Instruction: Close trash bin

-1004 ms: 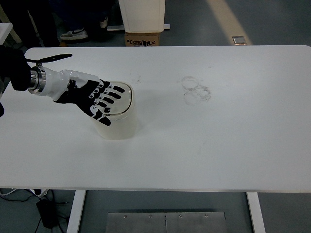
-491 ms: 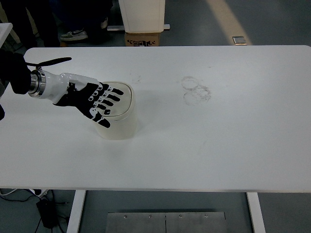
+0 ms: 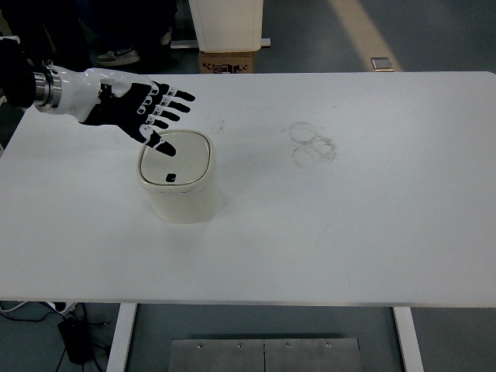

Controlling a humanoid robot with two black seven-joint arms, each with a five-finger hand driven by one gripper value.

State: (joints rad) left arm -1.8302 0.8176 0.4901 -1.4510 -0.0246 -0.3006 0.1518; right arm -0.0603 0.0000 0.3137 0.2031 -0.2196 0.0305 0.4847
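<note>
Trash bin: a cream, rounded-square trash bin stands upright on the white bench, left of the bench's middle.
Lid: the lid lies flat and level on the bin's rim, closed; a small dark mark sits near its edge at 6 o'clock.
Left hand: the left hand comes in from the picture's left edge and hangs over the bench at about 10 o'clock from the bin.
Hand state: wide open, palm down, the fingers spread and pointing toward 3 o'clock, holding nothing.
Hand and bin: the thumb tip overlaps the lid near its middle in the head view; whether it touches the lid cannot be told.
Left arm: a white forearm shell with a metal wrist ring, then a black sleeve that runs out of the picture at 9 o'clock.
Bench marks: faint ring-shaped smudges lie on the bench surface at 3 o'clock from the bin, well apart from it.
Beyond the bench: at 12 o'clock, on the floor past the far edge, a cardboard box sits under a white container.
Person: a shoe shows on the floor near the bench's far left corner.
</note>
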